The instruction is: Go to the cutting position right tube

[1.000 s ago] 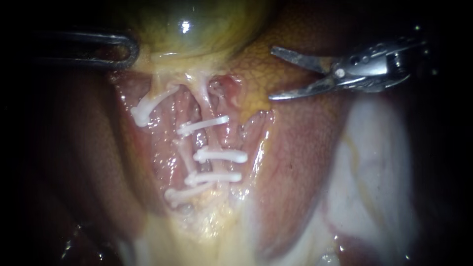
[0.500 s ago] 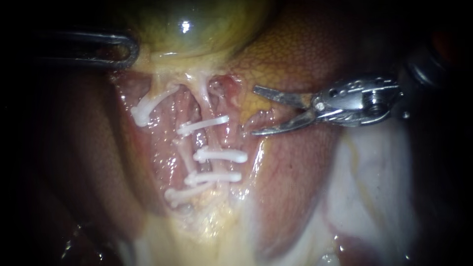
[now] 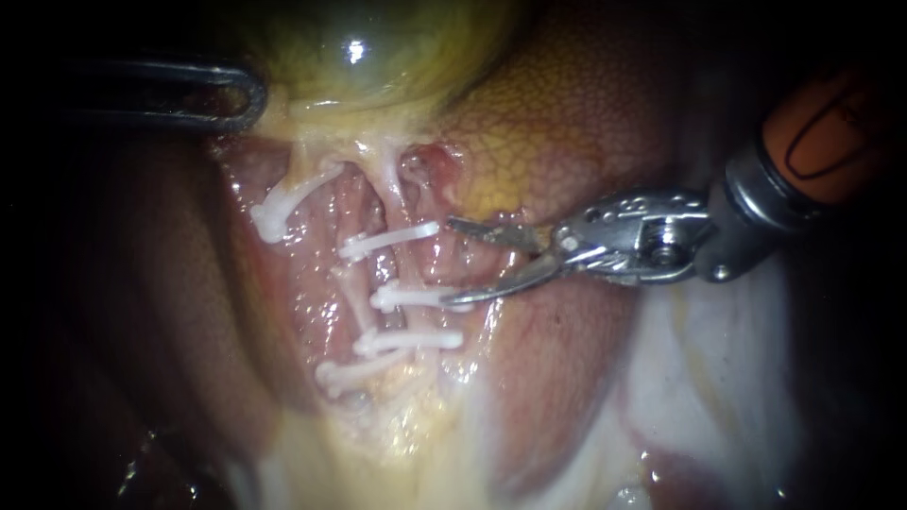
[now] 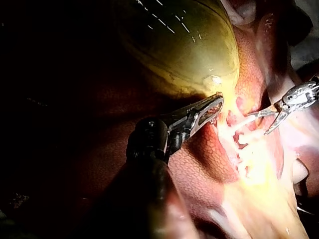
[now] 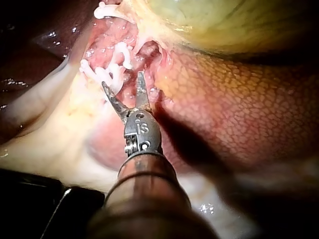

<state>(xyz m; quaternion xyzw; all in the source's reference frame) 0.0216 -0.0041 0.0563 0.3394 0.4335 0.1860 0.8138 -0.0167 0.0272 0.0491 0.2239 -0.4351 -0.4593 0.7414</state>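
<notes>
While the left instrument point(image 3: 248, 94) lies in shadow by the gallbladder point(image 3: 378, 47), the right instrument point(image 3: 447, 262) gapes wide at the clips point(image 3: 402, 298).

Liver point(image 3: 586, 113), bearing gallbladder point(image 3: 406, 57), clipped tubes point(image 3: 392, 194)

The right instrument point(image 3: 446, 263) is bare bright metal at the jaws, polished enough to throw back the light, and the shaft behind it wears a smooth orange sleeve (plastic, by the look of it). On the far left, the left instrument point(image 3: 256, 94) is a darker, duller metal. The clips point(image 3: 420, 298) look like matt white plastic. The gallbladder point(image 3: 378, 47) is slick and glossy. The liver point(image 3: 567, 123) is wet and finely pebbled.
</notes>
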